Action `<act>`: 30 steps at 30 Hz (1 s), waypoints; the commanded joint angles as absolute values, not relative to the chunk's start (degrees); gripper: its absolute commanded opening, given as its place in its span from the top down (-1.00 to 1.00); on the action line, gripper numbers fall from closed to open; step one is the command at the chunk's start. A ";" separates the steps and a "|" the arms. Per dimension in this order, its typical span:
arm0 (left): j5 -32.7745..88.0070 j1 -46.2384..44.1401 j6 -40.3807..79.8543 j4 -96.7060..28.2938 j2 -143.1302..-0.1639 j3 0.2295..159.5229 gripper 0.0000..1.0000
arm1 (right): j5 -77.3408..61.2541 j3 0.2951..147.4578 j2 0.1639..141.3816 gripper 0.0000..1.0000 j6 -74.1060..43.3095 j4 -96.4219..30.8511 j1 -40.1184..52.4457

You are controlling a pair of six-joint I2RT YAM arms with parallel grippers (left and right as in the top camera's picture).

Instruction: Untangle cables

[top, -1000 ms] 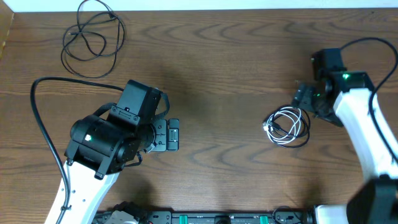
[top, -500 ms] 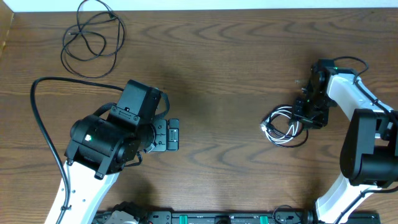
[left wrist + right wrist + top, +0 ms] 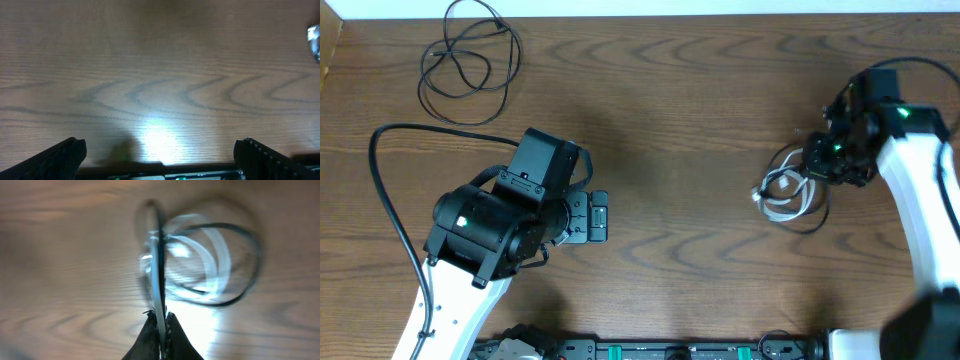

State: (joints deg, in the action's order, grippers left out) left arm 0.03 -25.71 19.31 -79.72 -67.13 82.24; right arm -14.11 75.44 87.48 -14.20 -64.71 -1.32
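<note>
Here the right gripper point(image 3: 161, 324) pinches the thin white cord point(image 3: 159, 275), jaws fully closed; the left gripper point(image 3: 160, 149), jaws wide apart, holds nothing.

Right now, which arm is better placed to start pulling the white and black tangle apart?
Right. The right tool is shut on a strand of the tangled bundle; the left tool hangs open over the table, far from it.

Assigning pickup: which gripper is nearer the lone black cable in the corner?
Left. The left gripper sits diagonally off the black cable; the right gripper, at the opposite edge.
</note>
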 commanded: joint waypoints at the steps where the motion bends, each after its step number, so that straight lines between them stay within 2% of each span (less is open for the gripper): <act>1: -0.67 -25.63 19.40 -80.12 -67.35 82.00 -0.99 | -25.78 76.47 79.26 0.98 -13.65 -63.02 0.69; 5: -0.67 -25.63 19.40 -80.12 -67.35 82.00 -0.99 | -36.01 76.47 72.88 0.97 -13.67 -58.02 2.72; 8: -0.67 -25.63 19.40 -80.12 -67.35 82.00 -0.99 | -35.70 76.44 70.02 0.98 -14.76 -54.81 4.78; 13: -0.67 -25.63 19.40 -80.12 -67.35 82.02 -0.99 | -21.23 76.18 69.82 0.97 -21.82 -54.50 8.71; 16: -0.69 -25.63 19.40 -80.12 -67.35 82.00 -0.99 | -9.58 76.09 71.16 0.97 -34.48 -58.61 10.59; 18: -0.69 -25.63 19.40 -80.12 -67.35 82.00 -0.99 | -7.73 76.09 71.88 0.97 -42.13 -60.75 11.16; 21: -0.69 -25.63 19.40 -80.12 -67.35 82.02 -0.99 | -18.81 76.09 72.03 0.98 -41.76 -59.90 11.35; 24: -0.67 -25.63 19.40 -80.09 -67.35 82.00 -0.99 | -39.31 76.09 72.01 0.98 -30.33 -54.39 11.35; 26: -0.67 -25.63 19.40 -80.09 -67.35 82.00 -0.99 | -45.47 76.09 72.01 0.97 -25.15 -52.64 11.35; 28: -0.67 -25.63 19.40 -80.09 -67.35 82.02 -0.99 | -41.23 76.09 72.01 0.97 -24.16 -53.71 11.35; 29: -0.67 -25.63 19.42 -80.07 -67.35 82.02 -0.99 | -34.94 76.09 72.03 0.97 -26.70 -55.90 11.35; 30: -0.38 -25.63 19.44 -79.09 -67.35 82.02 -0.99 | -24.84 76.09 72.10 0.97 -34.89 -60.40 11.38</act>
